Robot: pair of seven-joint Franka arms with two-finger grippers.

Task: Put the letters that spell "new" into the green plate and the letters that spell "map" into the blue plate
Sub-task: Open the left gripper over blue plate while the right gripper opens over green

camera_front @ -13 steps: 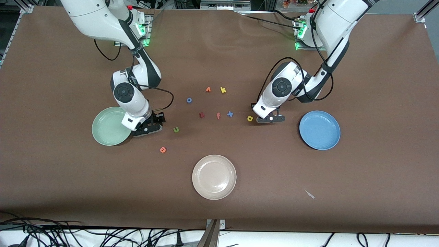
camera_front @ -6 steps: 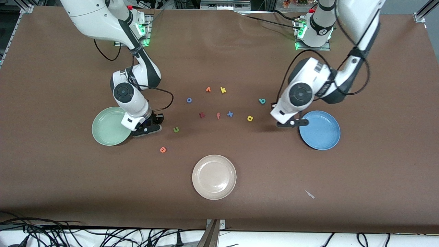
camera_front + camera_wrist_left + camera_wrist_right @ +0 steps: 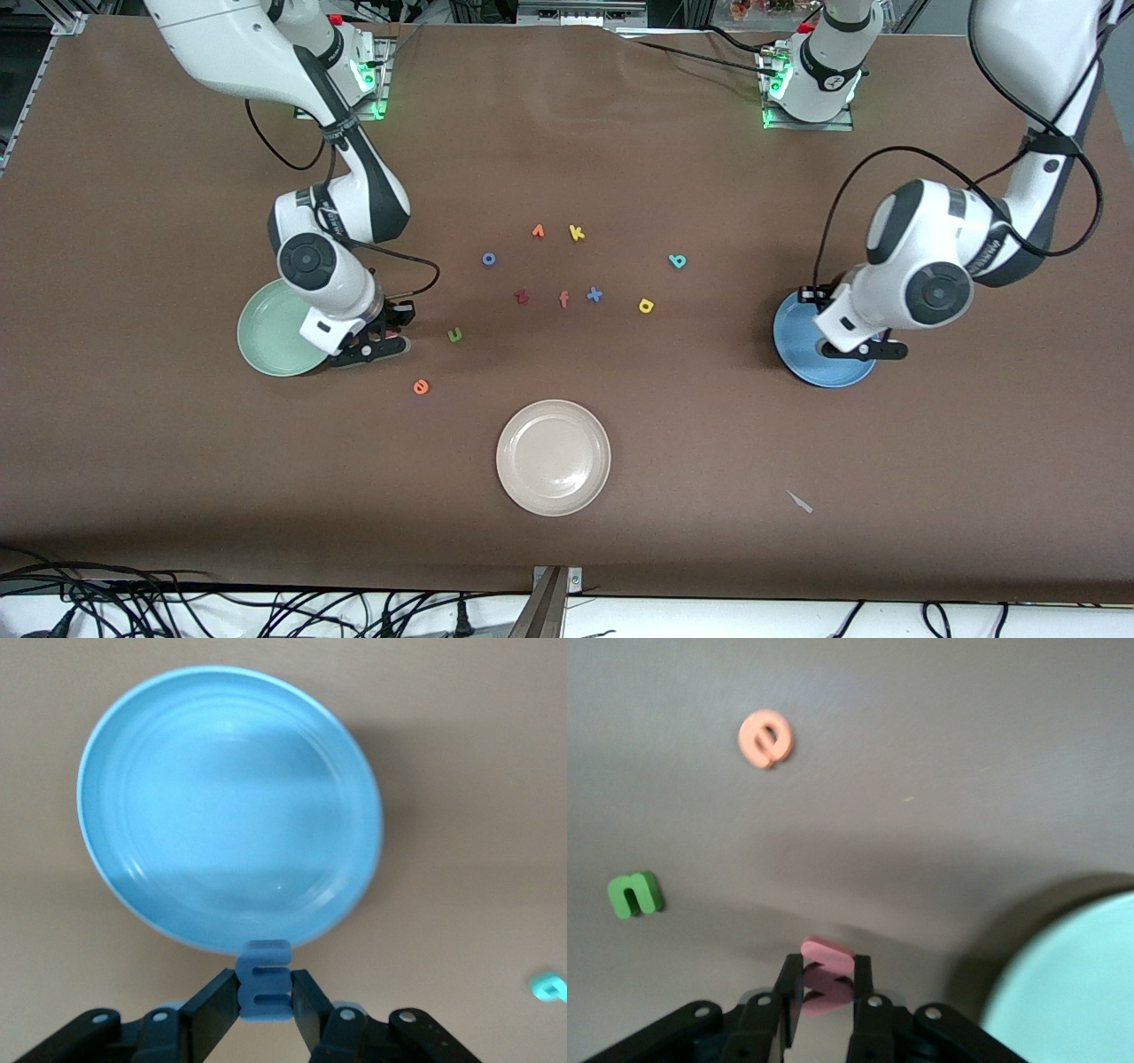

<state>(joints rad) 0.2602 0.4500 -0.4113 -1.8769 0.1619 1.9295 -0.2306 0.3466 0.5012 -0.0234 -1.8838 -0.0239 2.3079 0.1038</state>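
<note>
We see the blue m (image 3: 265, 981) pinched between the left gripper's (image 3: 265, 992) jaws, hanging at the rim of the blue plate (image 3: 230, 806), plate just ahead of the jaws. The salmon w (image 3: 827, 976) is pinched in the right gripper (image 3: 826, 992), low over bare table just beside the green plate (image 3: 1072, 992).

Risks as we judge them: the m hangs over the rim, not the middle, so a release here could bounce it off the edge onto the table. The w has not reached its plate yet; letting go now leaves it on the table. Both letters are tiny light foam and may stick to a finger pad or twist in the pinch. The right wrist hangs low beside the green plate and could nudge it.

Still on the table: green n (image 3: 454, 334) and orange e (image 3: 421, 386), both ahead of the right jaws, well apart; teal p (image 3: 678, 260) and yellow a (image 3: 646, 306) well off from the left jaws toward mid-table. Decoys cluster there too, including yellow k (image 3: 577, 233), dark red z (image 3: 521, 297), blue x (image 3: 594, 295). The cream plate (image 3: 554, 457) sits nearest the front camera.

The surface is a flat brown mat (image 3: 886, 532), matte. Cables (image 3: 177, 602) and frame rails run along the edges.
</note>
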